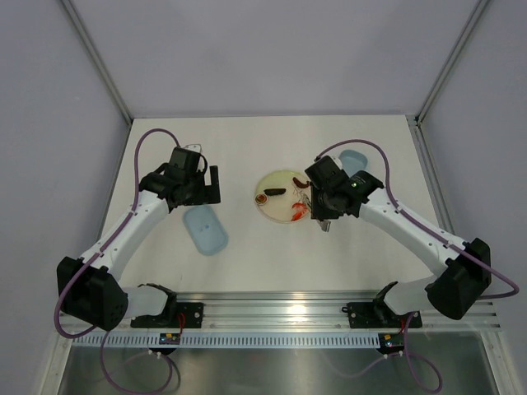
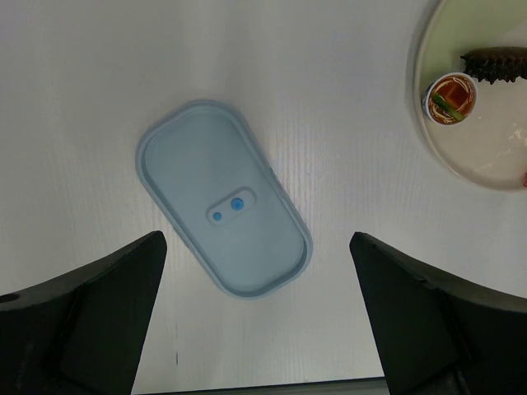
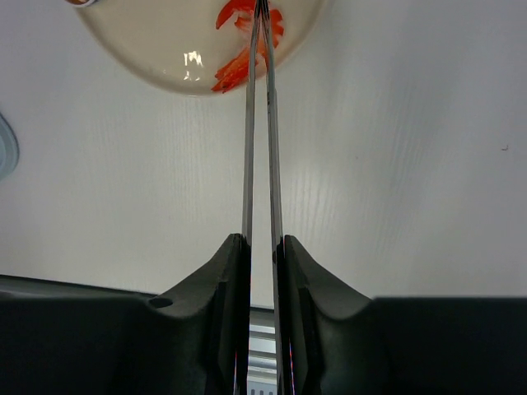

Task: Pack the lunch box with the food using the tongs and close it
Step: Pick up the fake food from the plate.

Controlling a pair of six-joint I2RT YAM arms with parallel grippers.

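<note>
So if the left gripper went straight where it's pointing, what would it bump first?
Probably the blue lunch box lid, lying flat on the table straight ahead of the open left gripper. Nothing shows in between, though depth is hard to judge.

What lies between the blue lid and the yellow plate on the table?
Nothing: the left wrist view shows only bare white table between the lid and the plate.

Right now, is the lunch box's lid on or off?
Off: the lid lies flat on the table, well apart from the lunch box.
</note>
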